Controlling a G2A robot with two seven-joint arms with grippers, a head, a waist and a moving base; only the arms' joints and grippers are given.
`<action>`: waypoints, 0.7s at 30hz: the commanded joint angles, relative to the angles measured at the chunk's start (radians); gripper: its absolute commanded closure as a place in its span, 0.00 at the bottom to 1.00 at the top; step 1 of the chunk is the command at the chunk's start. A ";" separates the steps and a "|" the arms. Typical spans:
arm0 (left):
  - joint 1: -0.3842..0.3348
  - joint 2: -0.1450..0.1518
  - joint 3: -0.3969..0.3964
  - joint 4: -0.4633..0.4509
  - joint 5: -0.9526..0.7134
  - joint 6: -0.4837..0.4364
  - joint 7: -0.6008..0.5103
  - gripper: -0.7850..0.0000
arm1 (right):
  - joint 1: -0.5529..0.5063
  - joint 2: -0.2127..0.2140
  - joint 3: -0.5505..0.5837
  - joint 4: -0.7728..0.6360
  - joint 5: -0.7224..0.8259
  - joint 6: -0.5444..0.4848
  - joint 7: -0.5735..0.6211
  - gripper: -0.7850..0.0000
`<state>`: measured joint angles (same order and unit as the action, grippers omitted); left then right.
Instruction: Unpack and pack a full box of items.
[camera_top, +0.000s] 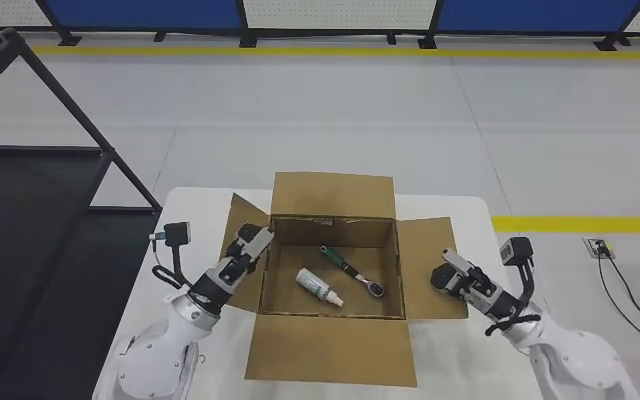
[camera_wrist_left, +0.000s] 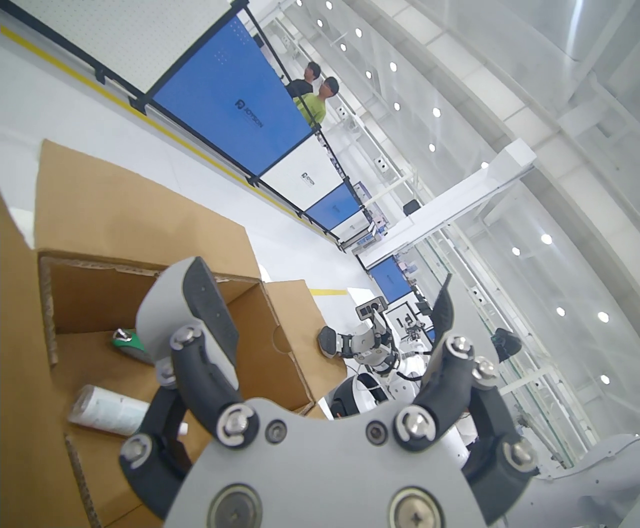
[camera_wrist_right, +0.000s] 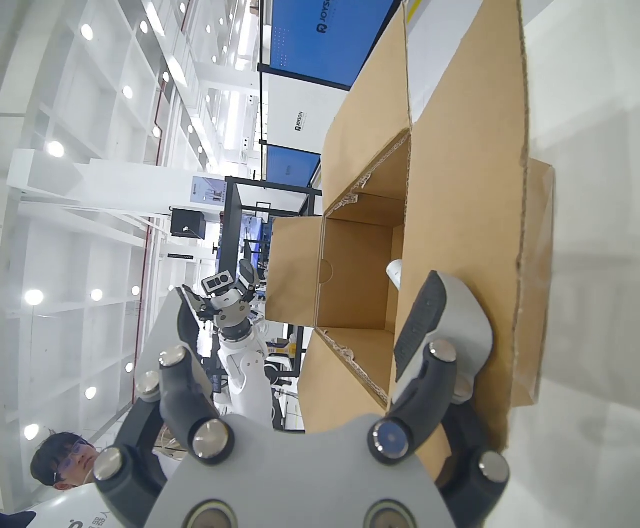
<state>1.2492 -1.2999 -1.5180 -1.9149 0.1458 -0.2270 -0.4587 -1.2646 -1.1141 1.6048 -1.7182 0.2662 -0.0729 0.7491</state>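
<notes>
From above, the open box (camera_top: 335, 195) on the bench (camera_top: 195, 205) holds a bottle (camera_top: 318, 286) and a ratchet (camera_top: 352, 271); I'd judge this is unpacking. Left wrist: the left gripper (camera_wrist_left: 322, 280) is spread and empty beside a flap. Right wrist: the right gripper (camera_wrist_right: 310, 295) is spread too. Next, one must dip inside.

Robotics lab inside large industrial hall. Blue and white partition panels (camera_wrist_left: 235, 107) on black frames fence off bay. Yellow floor line (camera_top: 330, 50) taped along pale grey floor (camera_top: 330, 110). Rows of round ceiling lights (camera_wrist_left: 436, 112) high overhead. White counter (camera_top: 200, 205) serves as workstation.
</notes>
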 joint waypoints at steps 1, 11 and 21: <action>0.020 0.003 -0.021 0.003 -0.015 0.010 -0.008 0.00 | 0.007 0.001 -0.005 0.012 -0.004 0.000 0.002 0.00; 0.055 0.015 -0.073 0.051 -0.038 0.053 -0.017 0.00 | 0.047 0.006 -0.033 0.062 -0.061 0.021 -0.002 0.00; 0.079 0.024 -0.107 0.079 -0.070 0.073 -0.015 0.00 | 0.065 0.014 -0.033 0.109 -0.079 0.029 0.015 0.00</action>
<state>1.3253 -1.2764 -1.6241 -1.8380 0.0788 -0.1539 -0.4738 -1.2011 -1.1012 1.5743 -1.6128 0.1903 -0.0443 0.7612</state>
